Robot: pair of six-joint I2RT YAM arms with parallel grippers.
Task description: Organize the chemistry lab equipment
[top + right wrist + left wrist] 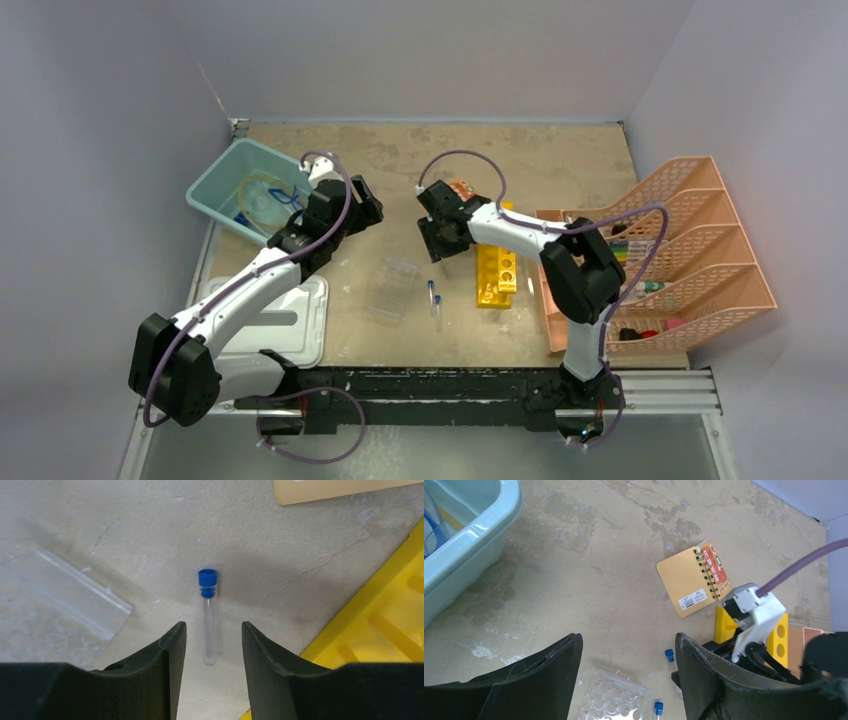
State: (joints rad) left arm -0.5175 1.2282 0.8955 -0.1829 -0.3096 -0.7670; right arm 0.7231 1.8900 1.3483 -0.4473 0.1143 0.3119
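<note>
Two small clear blue-capped tubes (431,290) lie on the table between the clear plastic tube rack (392,287) and the yellow racks (497,275). My right gripper (437,250) is open and empty just above and behind them. In the right wrist view one tube (208,615) lies lengthwise, cap away, in line with the gap of the right gripper (214,630). My left gripper (368,207) is open and empty, raised beside the teal bin (225,180). In the left wrist view the left gripper (629,650) looks down on the clear rack (616,697) and both tubes (669,660).
The teal bin holds a clear bag with blue items. A spiral notebook (694,579) lies behind the yellow rack (724,625). A white lid (290,320) lies at the near left. The salmon-pink organiser (690,250) stands at the right.
</note>
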